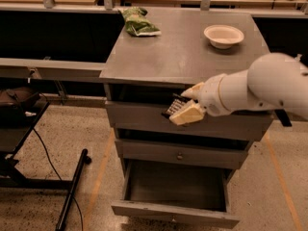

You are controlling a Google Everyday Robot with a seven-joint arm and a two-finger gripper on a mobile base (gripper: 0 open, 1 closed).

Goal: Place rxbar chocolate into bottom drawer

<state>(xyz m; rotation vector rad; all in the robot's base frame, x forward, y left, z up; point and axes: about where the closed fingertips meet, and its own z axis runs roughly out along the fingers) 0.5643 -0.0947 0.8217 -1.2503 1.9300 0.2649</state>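
Observation:
My gripper [182, 107] hangs in front of the cabinet's top drawer, at the end of the white arm reaching in from the right. It is shut on the rxbar chocolate [173, 108], a small dark bar with pale lettering that sticks out between the cream fingers [188, 114]. The bottom drawer [173, 211] is pulled open below, its deep grey box showing nothing inside. The gripper is well above the drawer and roughly over its middle.
A green snack bag [139, 23] and a white bowl [223, 35] lie on the grey cabinet top [178, 57]. The middle drawer [179, 154] is shut. A black stand with cables [29, 129] is on the floor to the left.

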